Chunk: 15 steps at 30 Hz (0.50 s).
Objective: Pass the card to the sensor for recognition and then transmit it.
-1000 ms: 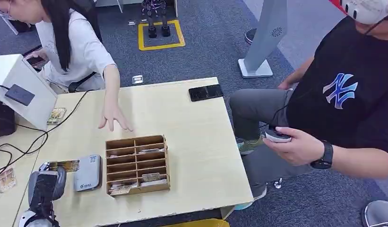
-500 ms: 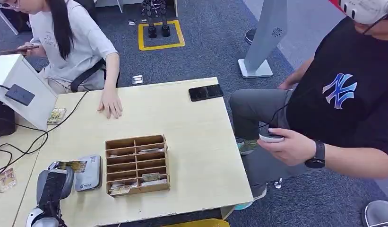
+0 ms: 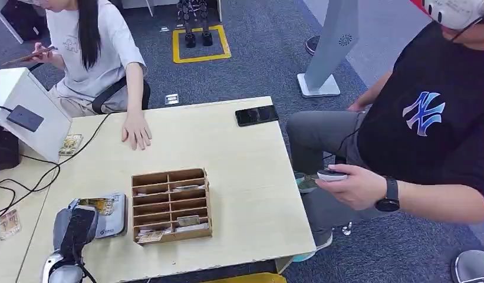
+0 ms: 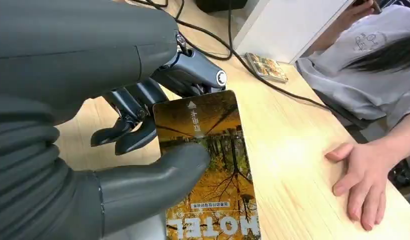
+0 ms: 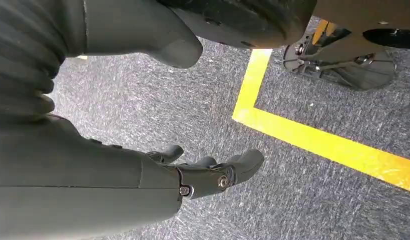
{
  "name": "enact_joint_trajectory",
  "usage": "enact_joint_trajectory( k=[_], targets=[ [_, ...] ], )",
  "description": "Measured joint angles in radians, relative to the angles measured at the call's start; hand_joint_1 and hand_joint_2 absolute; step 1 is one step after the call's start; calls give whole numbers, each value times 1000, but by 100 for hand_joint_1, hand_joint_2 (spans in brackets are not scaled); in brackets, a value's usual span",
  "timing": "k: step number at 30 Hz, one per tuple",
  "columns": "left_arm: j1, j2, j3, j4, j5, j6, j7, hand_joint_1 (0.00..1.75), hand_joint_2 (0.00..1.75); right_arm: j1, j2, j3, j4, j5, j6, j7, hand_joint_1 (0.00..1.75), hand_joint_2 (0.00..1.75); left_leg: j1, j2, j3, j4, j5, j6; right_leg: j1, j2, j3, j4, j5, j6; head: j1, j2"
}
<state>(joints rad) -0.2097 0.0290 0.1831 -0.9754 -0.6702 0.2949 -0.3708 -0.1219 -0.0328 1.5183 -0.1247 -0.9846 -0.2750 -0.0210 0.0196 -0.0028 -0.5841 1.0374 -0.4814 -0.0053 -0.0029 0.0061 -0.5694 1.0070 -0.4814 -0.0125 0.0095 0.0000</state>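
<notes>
The left hand (image 3: 74, 227) is pinching the card (image 4: 207, 165) between thumb and fingers, holding it over the grey sensor (image 3: 112, 215) at the worktop's (image 3: 239, 159) near left. Just right of the sensor, the wooden card tray (image 3: 171, 205) is standing. The right hand (image 5: 207, 175) is hanging over the carpet (image 5: 193, 105), fingers loosely spread, holding nothing.

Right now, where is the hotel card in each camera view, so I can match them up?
Head view: the hotel card lies lower left, at the tip of the left robot hand, over the grey sensor.
Left wrist view: the card sits at centre, pinched under the thumb.
Right wrist view: not in it; the right robot hand hangs over carpet.
Shared landmark: the person's hand flat on the table.
</notes>
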Motion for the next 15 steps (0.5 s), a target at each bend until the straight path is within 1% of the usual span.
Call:
enact_joint_trajectory(
  k=[8,12,15],
  targets=[
    [-5,-1,-2,13,-4,5,1,175,175,0,0,0,0,-1,0,0,0,175,0,0,0,0,0,0,0,0,0,0,0,0,0,0],
    [-16,-1,-5,31,-33,26,20,175,175,0,0,2,0,-2,1,0,0,175,0,0,0,0,0,0,0,0,0,0,0,0,0,0],
    [-29,-1,-5,57,-48,43,19,175,175,0,0,3,0,-13,1,0,0,175,0,0,0,0,0,0,0,0,0,0,0,0,0,0]
  ],
)
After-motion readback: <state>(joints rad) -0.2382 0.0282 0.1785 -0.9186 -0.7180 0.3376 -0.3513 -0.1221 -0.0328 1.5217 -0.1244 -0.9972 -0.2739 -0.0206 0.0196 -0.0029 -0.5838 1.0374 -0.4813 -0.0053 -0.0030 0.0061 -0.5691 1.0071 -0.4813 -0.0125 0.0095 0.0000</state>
